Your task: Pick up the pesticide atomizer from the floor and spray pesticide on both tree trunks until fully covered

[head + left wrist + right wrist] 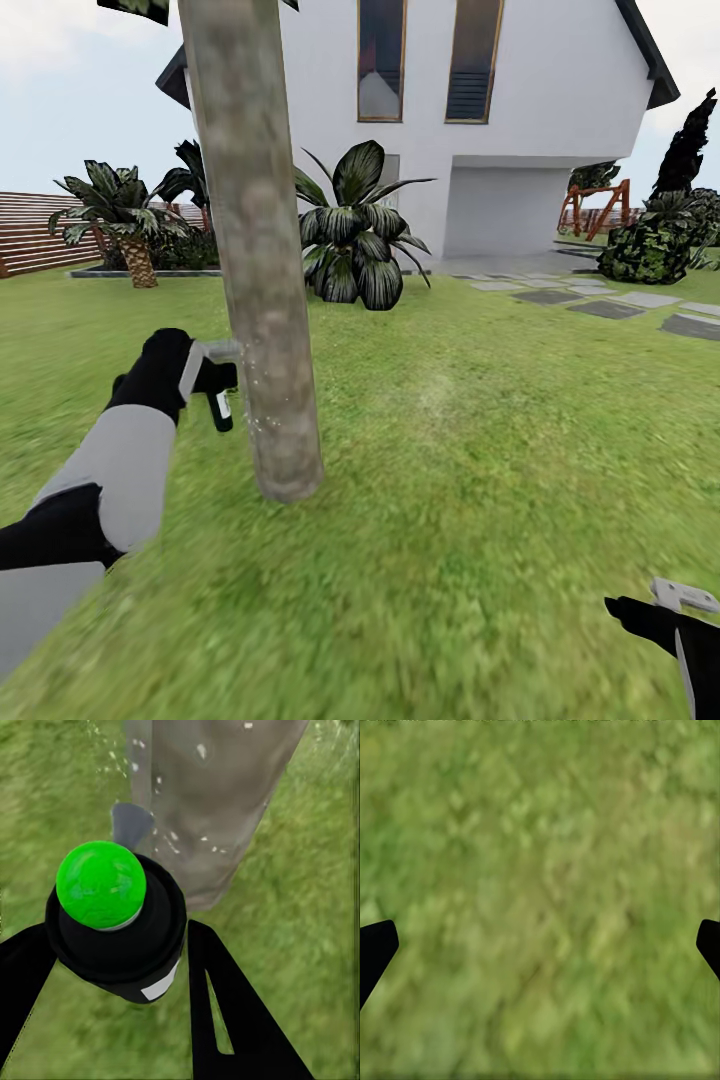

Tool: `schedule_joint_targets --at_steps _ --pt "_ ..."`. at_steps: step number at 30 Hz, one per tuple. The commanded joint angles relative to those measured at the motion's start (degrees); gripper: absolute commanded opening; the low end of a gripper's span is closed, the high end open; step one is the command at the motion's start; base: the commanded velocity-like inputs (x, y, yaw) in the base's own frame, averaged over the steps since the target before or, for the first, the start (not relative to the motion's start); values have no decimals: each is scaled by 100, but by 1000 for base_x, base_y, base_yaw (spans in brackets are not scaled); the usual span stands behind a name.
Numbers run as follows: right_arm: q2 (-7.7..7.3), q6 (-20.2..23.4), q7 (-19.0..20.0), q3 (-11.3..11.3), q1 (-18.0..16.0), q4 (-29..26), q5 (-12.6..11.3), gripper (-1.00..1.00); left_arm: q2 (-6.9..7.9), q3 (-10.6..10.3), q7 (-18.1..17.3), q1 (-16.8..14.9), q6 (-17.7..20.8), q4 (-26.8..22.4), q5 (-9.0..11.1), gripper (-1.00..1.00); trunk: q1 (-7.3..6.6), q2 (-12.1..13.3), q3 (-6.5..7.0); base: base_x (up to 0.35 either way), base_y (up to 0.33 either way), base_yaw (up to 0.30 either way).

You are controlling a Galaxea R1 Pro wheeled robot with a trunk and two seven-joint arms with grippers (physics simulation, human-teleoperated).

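Our left pincer (222,385) grips the small black green-capped pesticide atomizer (116,922) beside the mottled grey-brown tree trunk (262,290), at nine o'clock. It seems light, rigid; we hold its body. Right pincer (540,945) spread, empty.

The tree trunk (262,250) runs off the top edge — its crown unseen — and the right claw (690,600) is cropped.
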Motion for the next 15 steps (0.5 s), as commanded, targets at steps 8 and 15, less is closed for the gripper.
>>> schedule_joint_targets --at_steps 8,15 --pt "3 18 53 -23 -5 -7 60 100 -3 19 -20 -646 21 41 -31 -100 0 -2 -7 0 0 0" --pt "2 18 53 -25 -4 -8 60 100 5 21 -20 -1097 24 326 -31 -100 0 -2 -7 0 0 0"
